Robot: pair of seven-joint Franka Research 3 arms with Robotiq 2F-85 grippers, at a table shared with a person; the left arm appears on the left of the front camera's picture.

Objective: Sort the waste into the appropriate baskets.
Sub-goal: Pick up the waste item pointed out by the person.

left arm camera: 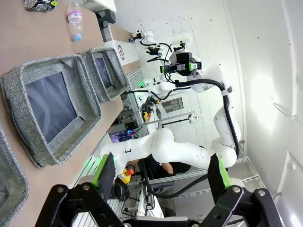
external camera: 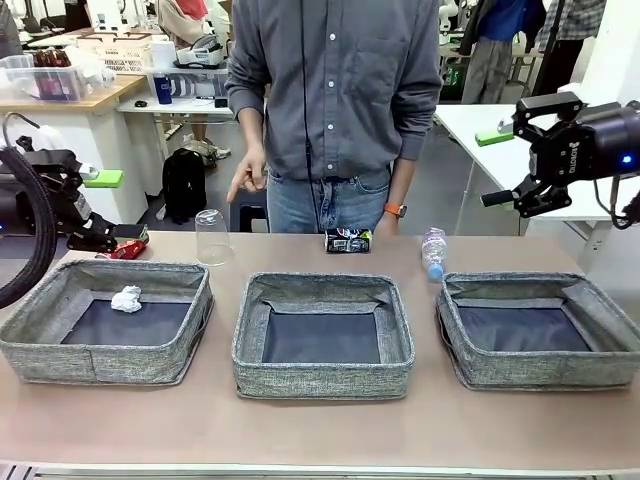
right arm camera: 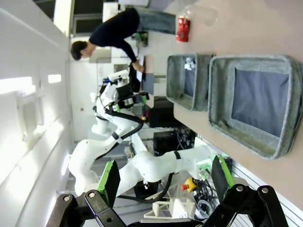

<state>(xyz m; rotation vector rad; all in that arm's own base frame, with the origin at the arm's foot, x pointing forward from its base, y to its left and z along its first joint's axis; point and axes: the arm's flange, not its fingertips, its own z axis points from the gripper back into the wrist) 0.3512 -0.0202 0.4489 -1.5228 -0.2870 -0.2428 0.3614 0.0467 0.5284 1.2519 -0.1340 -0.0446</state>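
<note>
Nearest sits the middle basket [external camera: 322,378], with nothing in it. Beside it are the left basket [external camera: 100,362], with the paper ball [external camera: 126,299] inside, and the right basket [external camera: 540,372]. Behind them on the table [external camera: 200,420] lie the red can [external camera: 128,249], the dark can [external camera: 348,240] and the water bottle [external camera: 433,253]. The plastic cup [external camera: 212,237] stands upside down. The left gripper [external camera: 100,238] is high. The right gripper [external camera: 500,153] hangs high with its jaws wide. A person's hand [external camera: 245,180] hangs above the cup.

From the left wrist, the jaws stand wide and hold nothing. The bottle and dark can lie far off.

From the right wrist, the jaws are wide and hold nothing too. The red can and cup lie past the left basket.

I think the cans and bottle may roll away if a finger bumps them. The thin cup may squash or slip. A low arm may catch a soft basket wall. The hand may get in the way.
</note>
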